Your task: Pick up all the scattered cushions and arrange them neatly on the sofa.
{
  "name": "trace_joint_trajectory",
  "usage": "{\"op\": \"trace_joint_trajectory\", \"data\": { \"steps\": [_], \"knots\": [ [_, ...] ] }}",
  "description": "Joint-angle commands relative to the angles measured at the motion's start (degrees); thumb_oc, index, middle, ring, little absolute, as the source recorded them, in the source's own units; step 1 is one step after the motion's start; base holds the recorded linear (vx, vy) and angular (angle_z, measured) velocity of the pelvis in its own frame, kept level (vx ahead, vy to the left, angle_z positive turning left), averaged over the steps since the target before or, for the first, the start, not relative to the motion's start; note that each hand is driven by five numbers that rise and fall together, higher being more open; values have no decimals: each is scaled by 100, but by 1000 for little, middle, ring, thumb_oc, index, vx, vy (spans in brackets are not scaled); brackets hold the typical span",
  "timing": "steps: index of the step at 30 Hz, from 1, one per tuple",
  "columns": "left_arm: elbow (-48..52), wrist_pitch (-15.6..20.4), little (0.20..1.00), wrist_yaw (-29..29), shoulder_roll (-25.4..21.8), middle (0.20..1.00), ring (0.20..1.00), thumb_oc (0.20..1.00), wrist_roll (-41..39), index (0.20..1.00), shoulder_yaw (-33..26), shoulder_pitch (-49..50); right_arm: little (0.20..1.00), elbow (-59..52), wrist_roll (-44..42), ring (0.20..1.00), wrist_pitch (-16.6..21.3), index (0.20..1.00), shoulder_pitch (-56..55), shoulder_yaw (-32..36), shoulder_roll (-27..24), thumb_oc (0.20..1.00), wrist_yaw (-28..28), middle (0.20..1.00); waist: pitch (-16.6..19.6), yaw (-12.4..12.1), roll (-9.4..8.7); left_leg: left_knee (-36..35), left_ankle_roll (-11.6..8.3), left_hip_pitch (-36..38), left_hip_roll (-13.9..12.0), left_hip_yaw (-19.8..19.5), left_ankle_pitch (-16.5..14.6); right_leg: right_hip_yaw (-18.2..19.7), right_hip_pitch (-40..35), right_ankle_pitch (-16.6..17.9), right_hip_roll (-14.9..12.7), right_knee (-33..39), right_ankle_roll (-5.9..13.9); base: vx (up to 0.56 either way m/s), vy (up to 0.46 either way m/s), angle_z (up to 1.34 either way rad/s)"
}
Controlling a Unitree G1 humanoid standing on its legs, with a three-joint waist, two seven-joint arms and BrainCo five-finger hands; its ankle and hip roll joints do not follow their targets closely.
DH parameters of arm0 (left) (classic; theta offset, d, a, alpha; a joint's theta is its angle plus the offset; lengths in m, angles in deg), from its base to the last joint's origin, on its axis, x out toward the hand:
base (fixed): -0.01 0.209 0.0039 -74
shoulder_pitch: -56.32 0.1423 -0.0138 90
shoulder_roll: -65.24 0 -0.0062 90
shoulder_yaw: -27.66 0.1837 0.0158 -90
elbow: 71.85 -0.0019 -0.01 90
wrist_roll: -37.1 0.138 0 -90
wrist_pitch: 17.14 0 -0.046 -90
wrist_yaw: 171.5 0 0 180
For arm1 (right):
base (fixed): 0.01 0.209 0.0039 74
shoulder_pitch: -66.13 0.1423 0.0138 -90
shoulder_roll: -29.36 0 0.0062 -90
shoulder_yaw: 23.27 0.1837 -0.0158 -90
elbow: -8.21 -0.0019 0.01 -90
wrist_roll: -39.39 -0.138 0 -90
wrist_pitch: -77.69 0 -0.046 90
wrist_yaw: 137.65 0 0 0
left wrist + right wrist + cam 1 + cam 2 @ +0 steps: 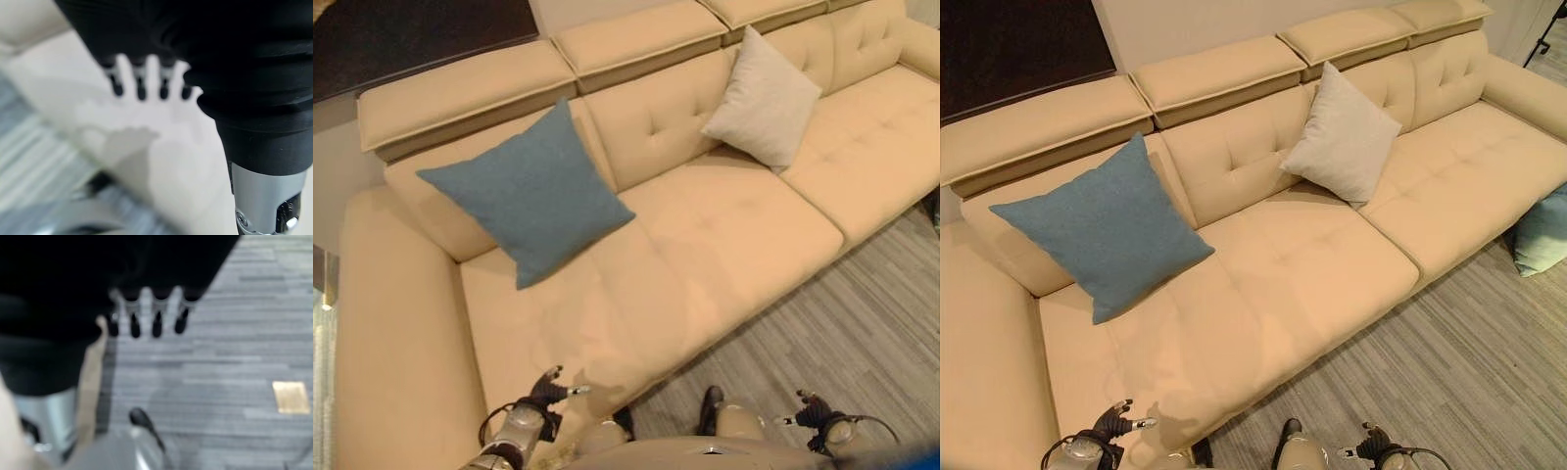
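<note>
Left hand (546, 394) empty; teal cushion (1542, 235) edge-cropped.

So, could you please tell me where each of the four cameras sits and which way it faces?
Left eye view: on the head, looking down at the sofa, blue cushion and cream cushion; both hands low, left hand, right hand.
Right eye view: same scene, plus a light teal cushion on the floor.
Left wrist view: along the open left hand toward the sofa seat.
Right wrist view: along the open right hand toward the floor.
Both eye views share the sofa cushions.
</note>
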State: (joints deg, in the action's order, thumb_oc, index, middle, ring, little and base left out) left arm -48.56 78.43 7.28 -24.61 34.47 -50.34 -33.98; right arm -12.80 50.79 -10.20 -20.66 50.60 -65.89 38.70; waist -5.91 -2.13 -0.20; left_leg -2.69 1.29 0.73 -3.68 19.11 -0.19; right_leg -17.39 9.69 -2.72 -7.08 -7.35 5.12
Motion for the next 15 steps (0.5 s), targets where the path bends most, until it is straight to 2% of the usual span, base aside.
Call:
{"op": "trace_joint_trajectory", "data": {
  "steps": [1,4,5,11,13,14,15],
  "knots": [
    [-14,49,1000,-55,-145,1000,1000,1000,135,1000,-333,-105,1000,113,14,1000,-19,1000,133,-83,-5,1000,-91,1000,174,-129,-399,332,-261,-326,66,-43,-62,-621,-981,128,-582,-129,425,-35,-175,-71],
    [-53,61,1000,-67,-95,1000,1000,1000,144,1000,-347,-92,1000,145,-53,1000,-22,1000,97,-77,13,1000,-116,1000,219,-63,-426,396,-369,-284,-67,73,-18,-435,-1123,146,-338,394,410,-24,-244,-84],
    [-94,56,1000,-74,-54,1000,1000,1000,173,1000,-330,-105,1000,183,-91,1000,-24,1000,59,-64,24,1000,-140,1000,218,2,-428,413,-380,-340,-146,139,141,-413,-1122,181,-227,575,306,-62,-205,-54],
    [-126,16,1000,-64,10,1000,1000,1000,188,1000,-235,-162,1000,297,-194,1000,-8,1000,-73,-41,60,1000,-183,1000,160,145,-421,595,-534,-379,-439,61,269,-249,-1225,39,63,692,118,-35,-206,-13],
    [-147,-11,1000,-77,21,1000,1000,1000,160,1000,-163,-209,1000,300,-286,1000,7,1000,-126,-33,60,1000,-211,1000,49,233,-456,1061,-644,-576,-687,140,319,-188,-1272,-34,192,732,-27,-57,-232,3],
    [-157,-22,1000,-79,26,1000,1000,1000,151,1000,-157,-197,1000,324,-283,1000,0,1000,-147,-44,65,1000,-216,1000,36,263,-469,1265,-735,-575,-802,163,204,-152,-1367,-138,243,755,-43,-5,-188,1],
    [-157,-22,1000,-79,26,1000,1000,1000,151,1000,-158,-196,1000,325,-283,1000,1,1000,-146,-45,66,1000,-217,1000,30,263,-465,1296,-741,-583,-816,157,187,-153,-1374,-141,252,757,-48,43,-113,3]
  ]
}}
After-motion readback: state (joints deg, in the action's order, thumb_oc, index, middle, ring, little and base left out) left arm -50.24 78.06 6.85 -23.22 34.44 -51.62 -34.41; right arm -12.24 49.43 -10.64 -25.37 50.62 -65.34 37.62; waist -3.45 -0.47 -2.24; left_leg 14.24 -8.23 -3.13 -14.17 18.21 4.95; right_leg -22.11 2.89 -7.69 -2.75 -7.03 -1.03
